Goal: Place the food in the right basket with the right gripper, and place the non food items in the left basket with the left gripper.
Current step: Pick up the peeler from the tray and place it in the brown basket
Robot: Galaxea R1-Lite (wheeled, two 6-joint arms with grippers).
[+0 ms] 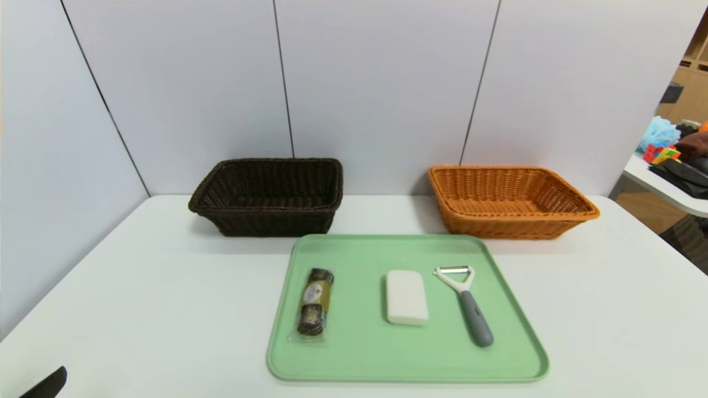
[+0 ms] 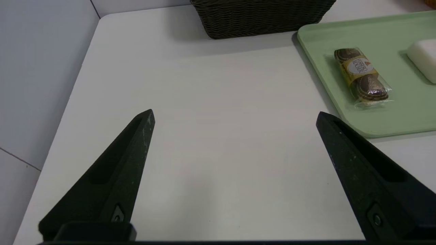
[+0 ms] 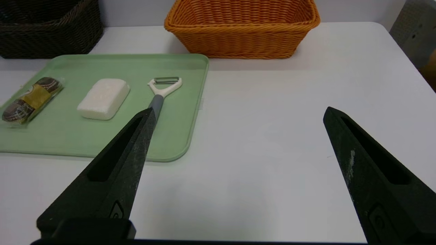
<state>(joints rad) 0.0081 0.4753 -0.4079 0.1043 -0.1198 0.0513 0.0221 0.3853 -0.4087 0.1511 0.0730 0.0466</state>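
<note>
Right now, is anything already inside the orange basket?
No, the orange basket is empty; the chocolates, soap and peeler all lie on the green tray.

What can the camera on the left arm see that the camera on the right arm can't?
Only the left wrist view shows the open left gripper above the bare white table, and the wall beside that table's edge. Only the right wrist view shows the open right gripper, the peeler and more than a corner of the orange basket. Both show the green tray, the wrapped cookies, the white soap bar and the dark basket, though the left wrist view catches only part of the bar and only the basket's lower wall.
</note>
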